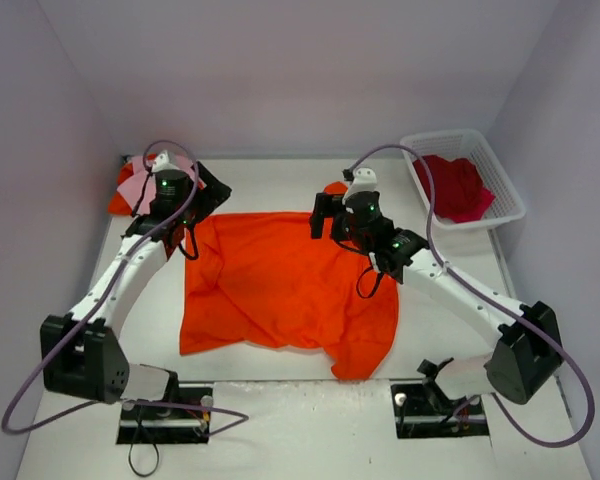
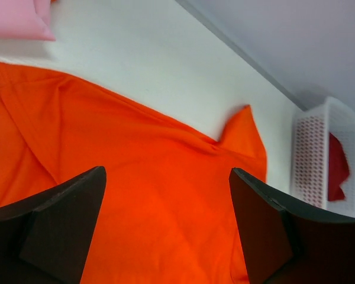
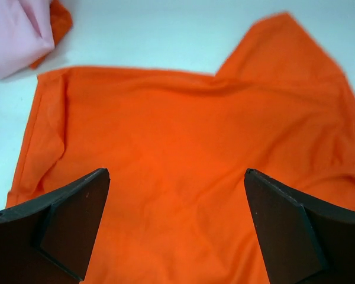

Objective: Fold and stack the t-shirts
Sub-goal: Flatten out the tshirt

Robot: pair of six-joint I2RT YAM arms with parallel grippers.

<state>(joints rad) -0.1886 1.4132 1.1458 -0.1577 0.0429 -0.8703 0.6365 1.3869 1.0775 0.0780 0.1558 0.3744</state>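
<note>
Fingers apart, left gripper (image 2: 165, 180) and right gripper (image 3: 176, 180) hover over the unfolded orange t-shirt (image 1: 280, 290); pink t-shirt (image 1: 138, 181) lies aside, crimson t-shirt (image 1: 458, 187) waits in basket (image 1: 505, 175).

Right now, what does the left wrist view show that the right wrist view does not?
Only the left wrist view: the white basket with the crimson shirt in it. Only the right wrist view: a scrap of orange cloth peeking from under the pink shirt. Both: the spread orange shirt, part of the pink shirt, and an open gripper above: left gripper there, right gripper here.
</note>
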